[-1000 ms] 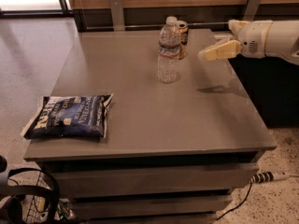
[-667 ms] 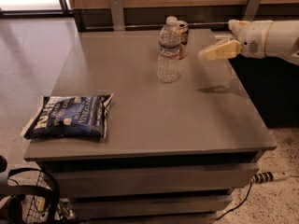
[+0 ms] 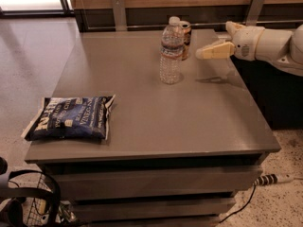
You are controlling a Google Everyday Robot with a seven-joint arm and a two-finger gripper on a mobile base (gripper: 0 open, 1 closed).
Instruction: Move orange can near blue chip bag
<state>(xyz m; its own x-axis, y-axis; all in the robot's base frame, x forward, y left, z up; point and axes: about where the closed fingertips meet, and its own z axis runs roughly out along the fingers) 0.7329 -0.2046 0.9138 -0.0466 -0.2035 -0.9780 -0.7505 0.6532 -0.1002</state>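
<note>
The orange can (image 3: pixel 186 39) stands at the far edge of the grey table (image 3: pixel 189 122). The clear water bottle (image 3: pixel 171 51) in front of it hides most of its left side. My gripper (image 3: pixel 213 51) hovers above the table just right of the can, pointing left at it and apart from it, holding nothing. The blue chip bag (image 3: pixel 71 118) lies flat at the table's front left corner, far from the can.
A wooden wall panel with metal brackets (image 3: pixel 118 11) runs behind the table. A wire basket (image 3: pixel 33 207) sits on the floor at front left. A power strip and cable (image 3: pixel 272 179) lie on the floor at right.
My gripper has moved slightly left toward the can. The can, bottle and bag have not moved.
</note>
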